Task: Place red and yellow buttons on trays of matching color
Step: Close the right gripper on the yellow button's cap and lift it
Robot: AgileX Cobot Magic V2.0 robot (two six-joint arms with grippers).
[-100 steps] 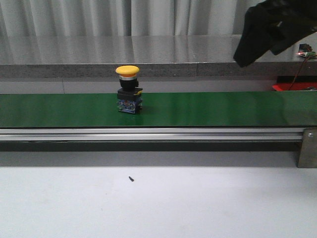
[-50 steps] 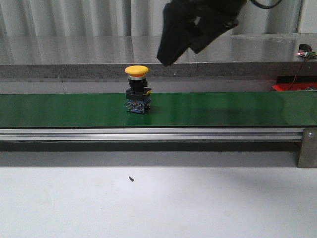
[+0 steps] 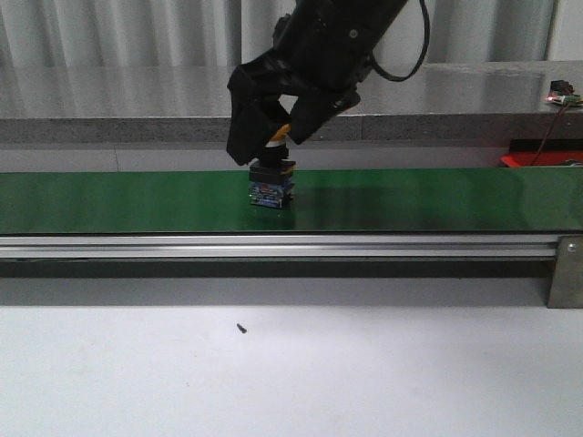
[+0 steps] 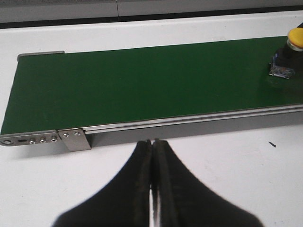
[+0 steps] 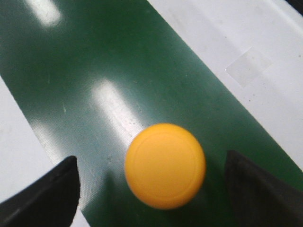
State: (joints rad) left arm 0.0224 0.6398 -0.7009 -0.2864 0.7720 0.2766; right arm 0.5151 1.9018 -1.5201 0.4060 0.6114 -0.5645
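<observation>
A yellow button [image 3: 272, 183] with a black and blue base stands upright on the green belt [image 3: 437, 200]. My right gripper [image 3: 273, 137] is straddling its cap from above and is open. In the right wrist view the yellow cap [image 5: 165, 165] sits between the two fingers [image 5: 49, 194] with a gap on each side. My left gripper [image 4: 152, 143] is shut and empty over the white table, near the belt's other end, and the button [image 4: 288, 54] is far from it. A red tray [image 3: 537, 160] shows as a sliver at the right. No red button or yellow tray is in view.
The belt's metal rail [image 3: 273, 244] runs along its front edge, with an end bracket [image 3: 565, 271] at the right. A grey counter [image 3: 109, 109] lies behind the belt. A small dark speck [image 3: 241, 328] is on the white table.
My right arm has swept in from the upper right and come down over the yellow button. The button has ridden the belt to the right.
</observation>
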